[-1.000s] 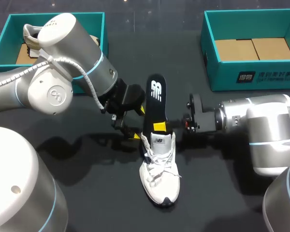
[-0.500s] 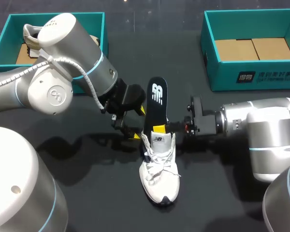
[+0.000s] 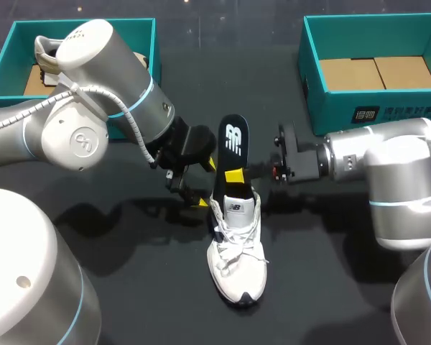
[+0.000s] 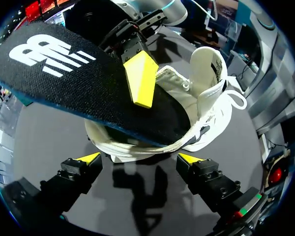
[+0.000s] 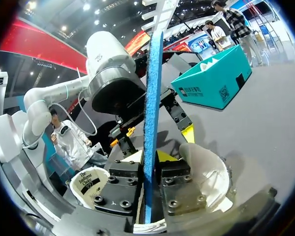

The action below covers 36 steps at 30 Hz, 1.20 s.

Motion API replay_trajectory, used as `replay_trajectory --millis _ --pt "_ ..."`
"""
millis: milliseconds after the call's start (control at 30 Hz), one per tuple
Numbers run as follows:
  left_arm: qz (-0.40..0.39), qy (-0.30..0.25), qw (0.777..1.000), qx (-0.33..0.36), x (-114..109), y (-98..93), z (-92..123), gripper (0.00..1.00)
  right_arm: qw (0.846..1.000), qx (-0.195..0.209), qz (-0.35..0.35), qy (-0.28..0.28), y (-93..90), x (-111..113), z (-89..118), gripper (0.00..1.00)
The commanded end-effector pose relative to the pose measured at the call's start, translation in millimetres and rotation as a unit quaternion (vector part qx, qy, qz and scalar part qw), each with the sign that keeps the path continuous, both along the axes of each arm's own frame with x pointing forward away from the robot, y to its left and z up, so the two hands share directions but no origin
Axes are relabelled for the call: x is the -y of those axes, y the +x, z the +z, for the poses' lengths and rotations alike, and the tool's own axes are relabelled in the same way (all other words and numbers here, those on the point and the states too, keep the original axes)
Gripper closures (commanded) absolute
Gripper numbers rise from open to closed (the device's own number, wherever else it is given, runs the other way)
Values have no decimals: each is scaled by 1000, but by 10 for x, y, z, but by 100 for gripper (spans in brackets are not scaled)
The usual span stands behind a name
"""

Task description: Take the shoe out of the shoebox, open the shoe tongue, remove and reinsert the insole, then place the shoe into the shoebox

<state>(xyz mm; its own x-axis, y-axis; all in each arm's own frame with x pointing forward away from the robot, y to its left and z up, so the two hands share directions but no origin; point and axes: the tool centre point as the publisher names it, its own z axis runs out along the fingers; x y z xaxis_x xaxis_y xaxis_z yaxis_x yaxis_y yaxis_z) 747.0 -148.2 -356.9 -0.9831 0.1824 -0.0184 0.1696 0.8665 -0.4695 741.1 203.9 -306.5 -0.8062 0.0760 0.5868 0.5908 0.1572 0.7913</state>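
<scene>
Black table [image 3: 323, 287], shoeboxes [image 3: 373, 108] beyond shoe [image 3: 237, 259] and insole [image 3: 232, 140]

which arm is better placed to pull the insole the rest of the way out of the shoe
Right. The right tool is shut on the black insole, whose lower end sits inside the white shoe. The left tool is open by the shoe's heel, gripping nothing.

Head view above and behind, looking down on worktop [image 3: 151, 287], left wrist view close on shoe [image 4: 206, 93], right wrist view closest, edge-on to insole [image 5: 151, 123], all three share both
</scene>
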Motion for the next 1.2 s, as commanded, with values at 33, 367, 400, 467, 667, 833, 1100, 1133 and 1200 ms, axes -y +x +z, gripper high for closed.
replay_trajectory --millis 33,367,400,467,667,833,1100,1133,1200 --pt "0 1 1000 0 3 2 -4 0 1000 -2 5 -4 37 -1 22 100" --pt "0 1 1000 0 3 2 -4 0 1000 -27 -12 0 -19 16 -114 100" --pt "0 1 1000 0 3 2 -4 0 999 -31 -15 1 -47 21 -145 100" --pt "0 1 1000 0 3 2 -4 0 999 -39 -21 3 -104 31 -203 100" --pt "0 1 1000 0 3 2 -4 0 997 -61 -38 11 -260 61 -346 100" --pt "0 1 1000 0 3 2 -4 0 997 -64 -40 14 -304 41 -345 100" --pt "0 1 1000 0 3 2 -4 0 999 -39 -22 4 -202 10 -183 73" --pt "0 1 1000 0 3 2 -4 0 999 -36 -20 3 -184 6 -160 73" --pt "0 1 1000 0 3 2 -4 0 999 -29 -15 -1 -145 -2 -116 75"
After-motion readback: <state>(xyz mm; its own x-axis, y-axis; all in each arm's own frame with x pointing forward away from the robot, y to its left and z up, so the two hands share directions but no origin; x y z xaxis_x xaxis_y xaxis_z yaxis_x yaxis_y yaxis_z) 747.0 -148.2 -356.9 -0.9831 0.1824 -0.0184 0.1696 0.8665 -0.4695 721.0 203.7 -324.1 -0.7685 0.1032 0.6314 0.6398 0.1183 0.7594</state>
